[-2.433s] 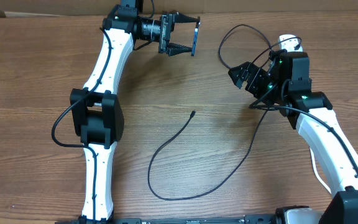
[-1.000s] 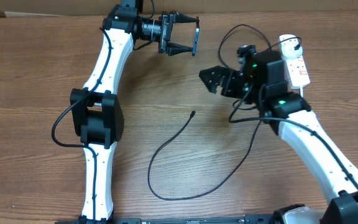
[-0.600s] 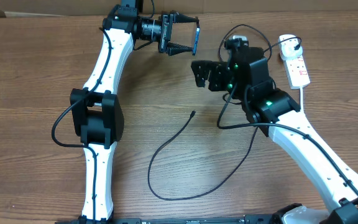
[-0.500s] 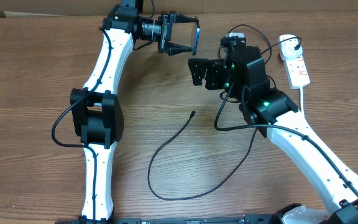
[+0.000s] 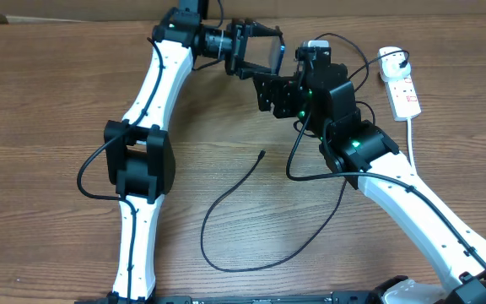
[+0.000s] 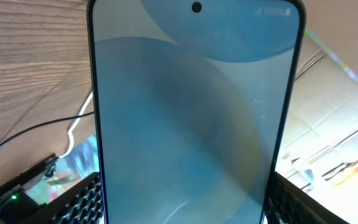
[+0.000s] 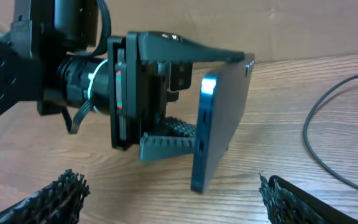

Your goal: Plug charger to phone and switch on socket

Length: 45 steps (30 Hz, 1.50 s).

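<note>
A brown wood-grain table [image 5: 49, 169] spreads under the left gripper [image 5: 270, 56] and the right gripper [image 5: 262, 95], evenly lit. Beyond the left gripper, plain brown cardboard [image 5: 395, 8] stands along the table's far edge.

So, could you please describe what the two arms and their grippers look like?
Both the left arm and right arm have white shells, black joints and loose black cables; small green lights glow on the right one. The left gripper and right gripper are black, with ribbed finger pads.
</note>
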### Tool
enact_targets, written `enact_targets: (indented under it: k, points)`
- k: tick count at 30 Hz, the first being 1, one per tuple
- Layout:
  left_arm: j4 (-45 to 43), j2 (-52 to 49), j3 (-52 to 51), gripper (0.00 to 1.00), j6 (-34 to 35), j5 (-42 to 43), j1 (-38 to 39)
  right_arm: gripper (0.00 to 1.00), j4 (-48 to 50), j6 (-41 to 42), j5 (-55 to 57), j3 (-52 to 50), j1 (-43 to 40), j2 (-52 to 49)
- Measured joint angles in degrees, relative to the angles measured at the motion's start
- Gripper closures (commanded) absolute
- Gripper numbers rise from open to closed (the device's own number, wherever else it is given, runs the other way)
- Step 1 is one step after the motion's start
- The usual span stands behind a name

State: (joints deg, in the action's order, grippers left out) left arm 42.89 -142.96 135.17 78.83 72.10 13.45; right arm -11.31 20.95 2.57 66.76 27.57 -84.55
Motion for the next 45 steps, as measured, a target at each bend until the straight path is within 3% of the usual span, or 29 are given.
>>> enact_targets:
  k: [16,24,35,45]
  points:
    - [0.3,0.0,0.0,0.36,-4.1,-0.2,0.3,0.09,-2.0,1.3,0.9,0.0,0.0,-0.1]
    - [0.3,0.0,0.0,0.36,-4.3,-0.2,0.3,0.10,-12.8,2.2,4.8,7.0,0.0,-0.5]
    - [0.4,0.0,0.0,0.36,-4.3,-0.2,0.4,0.09,-20.0,4.3,6.8,10.5,0.0,-2.6]
    - [0.3,0.0,0.0,0.36,-4.3,-0.4,0.5,0.09,-33.7,4.3,6.8,24.9,0.0,-10.6]
